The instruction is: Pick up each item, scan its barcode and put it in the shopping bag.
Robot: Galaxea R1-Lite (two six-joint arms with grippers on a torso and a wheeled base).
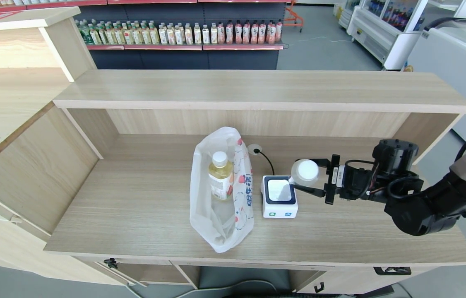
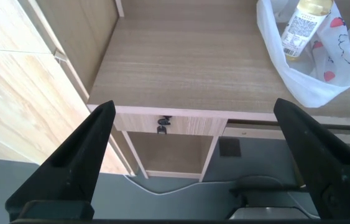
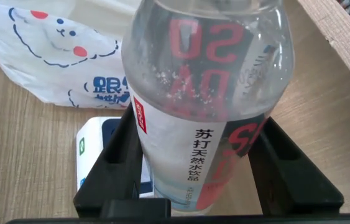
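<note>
As the right gripper [image 1: 299, 174] hung over the wooden counter [image 1: 142, 198], its jaws were pinched on a clear soda bottle [image 1: 305, 171], one black finger on each side of the labelled body. The bottle sat squarely between the two fingers, filling the gap, and its white cap was turned up towards the head camera. From the right wrist, the bottle [image 3: 206, 81] reached out beyond the fingertips, with the white scanner [image 3: 91, 149] on the counter under it. From the head, the bottle was held just above the right edge of the scanner [image 1: 279, 196], whose black cable [image 1: 266, 159] ran back to a port in the counter. Just left of the scanner lay the white shopping bag [image 1: 241, 186], mouth open, with a yellow drink bottle [image 1: 220, 176] standing inside it. The left gripper [image 2: 193, 109] hung high in front of the counter's front edge, well apart from the bag, with its jaws spread wide and nothing between them.
</note>
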